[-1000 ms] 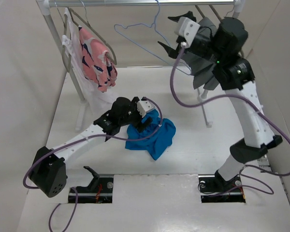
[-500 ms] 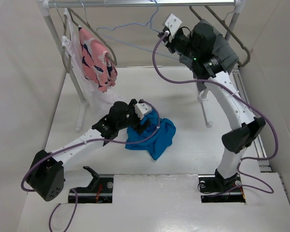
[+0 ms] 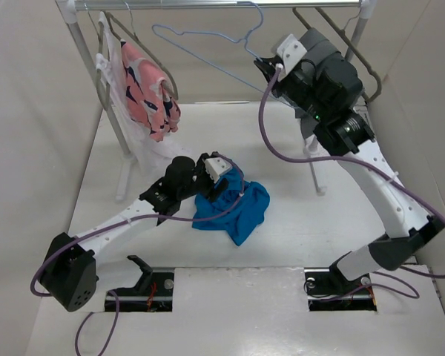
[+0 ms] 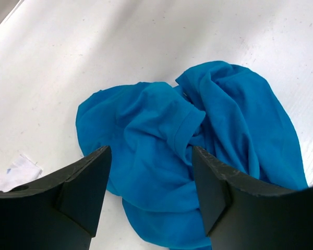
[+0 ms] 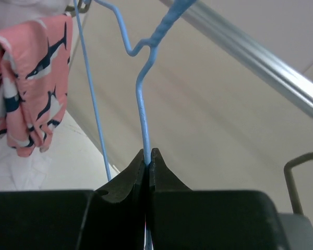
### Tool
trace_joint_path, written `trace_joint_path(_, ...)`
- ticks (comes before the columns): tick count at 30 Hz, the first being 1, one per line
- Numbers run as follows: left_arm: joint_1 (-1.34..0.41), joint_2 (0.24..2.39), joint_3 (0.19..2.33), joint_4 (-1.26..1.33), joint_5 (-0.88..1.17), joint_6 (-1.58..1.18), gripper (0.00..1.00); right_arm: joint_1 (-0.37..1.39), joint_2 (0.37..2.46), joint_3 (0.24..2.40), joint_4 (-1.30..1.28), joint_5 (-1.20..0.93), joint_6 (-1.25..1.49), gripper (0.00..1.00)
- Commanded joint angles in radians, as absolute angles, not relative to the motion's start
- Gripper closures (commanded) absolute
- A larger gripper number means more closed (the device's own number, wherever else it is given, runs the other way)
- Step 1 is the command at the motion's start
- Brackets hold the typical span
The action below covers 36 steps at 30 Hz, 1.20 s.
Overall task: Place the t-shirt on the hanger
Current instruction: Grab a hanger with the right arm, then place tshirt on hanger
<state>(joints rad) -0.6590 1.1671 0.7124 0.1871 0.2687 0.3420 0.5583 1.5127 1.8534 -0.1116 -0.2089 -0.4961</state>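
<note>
The right gripper (image 5: 147, 156) pinches the light-blue wire hanger (image 5: 142, 114) below its hook; lifting it off the rail (image 5: 261, 58) likely comes next. The left gripper (image 4: 150, 159), spread, straddles the blue t-shirt (image 4: 240, 120) beneath it.

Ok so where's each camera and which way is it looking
Top: above and behind, looking down on the table; left arm and right arm show.
Left wrist: looks down at the t-shirt between the open left fingers.
Right wrist: looks up along the hanger pinched in the shut right fingers.
Shared: top and right wrist both show the hanger and pink garment.
</note>
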Motion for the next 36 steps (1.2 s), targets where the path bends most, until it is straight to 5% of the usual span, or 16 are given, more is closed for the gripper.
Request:
trace_joint_path(1, -0.655, 1.158, 0.707, 0.219, 0.264, 0.331, 0.41, 0.561, 1.408, 1.731, -0.057, -0.213, -0.477, 1.00)
trace_joint_path(6, -0.666, 1.198, 0.729, 0.183, 0.337, 0.354, 0.40, 0.561, 1.168, 1.403, -0.077, -0.169, -0.465, 1.00)
trace_joint_path(16, -0.686, 1.451, 0.887, 0.104, 0.345, 0.506, 0.39, 0.552, 0.776, 1.091, -0.351, 0.038, -0.387, 1.00)
trace_joint_path(18, -0.686, 1.480, 0.902, 0.095, 0.325, 0.522, 0.45, 0.552, 0.697, 1.052, -0.426, 0.066, -0.362, 1.00)
trace_joint_path(20, -0.686, 1.489, 0.933, 0.084, 0.316, 0.512, 0.81, 0.552, 0.652, 1.031, -0.481, 0.075, -0.345, 1.00)
trace_joint_path(22, -0.686, 1.489, 0.951, 0.062, 0.316, 0.499, 0.99, 0.552, 0.600, 1.006, -0.532, 0.075, -0.331, 1.00)
trace_joint_path(36, -0.686, 1.511, 1.215, -0.129, 0.189, 0.301, 1.00, 0.552, 0.335, 0.971, -1.066, -0.130, -0.272, 1.00)
